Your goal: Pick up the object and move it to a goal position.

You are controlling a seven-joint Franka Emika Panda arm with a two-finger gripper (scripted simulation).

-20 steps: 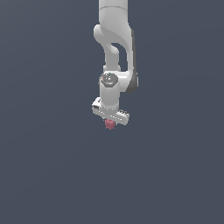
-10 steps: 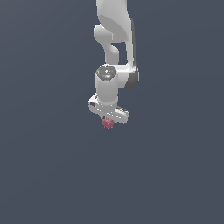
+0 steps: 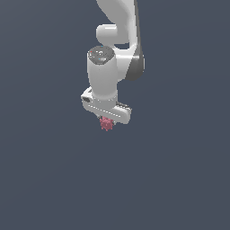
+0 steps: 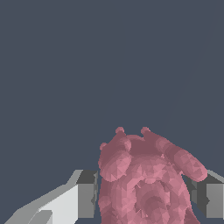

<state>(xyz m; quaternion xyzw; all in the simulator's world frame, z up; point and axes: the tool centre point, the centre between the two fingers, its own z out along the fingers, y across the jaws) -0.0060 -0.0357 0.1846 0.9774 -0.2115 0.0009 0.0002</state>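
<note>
A white robot arm (image 3: 119,27) reaches down from the top of the exterior view against a plain dark blue-grey background that fills the whole picture. No edge, surface line or shadow can be made out in that background, so it is not possible to tell how high the arm hangs above anything.

At the lower end of the arm sits a rounded white wrist with a grey cap on top, and under it a wide white bar, tilted so that the end toward the exterior view's right sits lower. This is the base of the pincer (image 3: 106,120). Its fingers are mostly hidden behind the bar in this view.

Just under the bar, a small pinkish-red object (image 3: 106,124) pokes out. It is bumpy, with little knobs all over, and is much smaller than the pincer.

In the wrist view the object (image 4: 146,179) looks large and close. A grey and white finger (image 4: 83,194) stands on one side of it and a second finger (image 4: 208,197) on the other, both right against its sides. The pincer is spread wide around the object and holds it between the two fingers.
</note>
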